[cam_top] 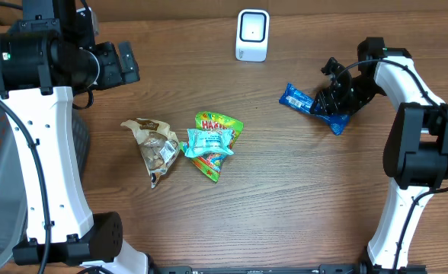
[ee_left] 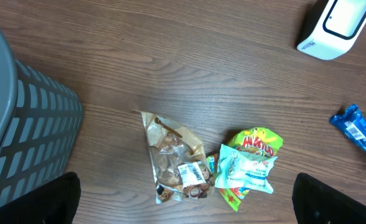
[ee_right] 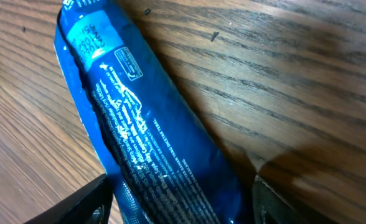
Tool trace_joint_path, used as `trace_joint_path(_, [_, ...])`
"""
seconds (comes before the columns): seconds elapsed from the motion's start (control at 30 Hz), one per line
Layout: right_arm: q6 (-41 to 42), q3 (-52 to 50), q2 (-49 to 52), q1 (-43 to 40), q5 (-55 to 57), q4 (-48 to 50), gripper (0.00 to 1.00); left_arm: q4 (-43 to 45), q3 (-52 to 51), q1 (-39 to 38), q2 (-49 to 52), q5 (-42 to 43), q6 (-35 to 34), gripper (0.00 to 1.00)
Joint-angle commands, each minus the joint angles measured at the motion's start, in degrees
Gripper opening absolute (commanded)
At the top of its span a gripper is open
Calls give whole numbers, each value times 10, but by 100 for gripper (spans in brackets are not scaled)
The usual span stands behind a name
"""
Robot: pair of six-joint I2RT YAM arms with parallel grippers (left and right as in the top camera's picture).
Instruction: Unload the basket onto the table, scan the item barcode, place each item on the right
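Blue packet (ee_right: 147, 134) between widely parted fingers (ee_right: 83, 202) of right hand (ee_right: 182, 202)

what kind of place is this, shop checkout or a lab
Probably a lab mock-up of a shop checkout: a white barcode scanner stands on a wooden table, a blue snack wrapper lies on it, and a grey mesh basket sits beside it.

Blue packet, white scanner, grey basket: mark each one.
blue packet (cam_top: 296, 97), overhead view, its free left end
white scanner (cam_top: 252, 30), overhead view, its front window
grey basket (ee_left: 40, 118), left wrist view, its slatted wall
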Motion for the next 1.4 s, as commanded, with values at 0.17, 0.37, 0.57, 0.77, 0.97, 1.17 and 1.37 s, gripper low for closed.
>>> trace_joint_path(0.17, [60,-5,19,5,-124,-31,45,0,0,-2,-9,6,-10,100])
trace_joint_path(0.37, [109,-5,19,17,-147,-56,22,0,0,-2,-9,6,-10,100])
trace_joint_path(0.57, [125,-5,19,33,-144,-54,43,0,0,-2,-9,6,-10,100])
trace_joint_path(0.77, [125,-2,19,51,-105,-46,52,0,0,-2,-9,6,-10,100])
trace_joint_path(0.97, [144,-21,19,81,-14,-17,57,0,0,-2,-9,6,-10,100])
trace_joint_path(1.17, [180,-72,19,101,17,51,57,0,0,-2,-9,6,-10,100])
trace_joint_path(1.37, [186,-78,19,100,17,57,41,0,0,-2,-9,6,-10,100])
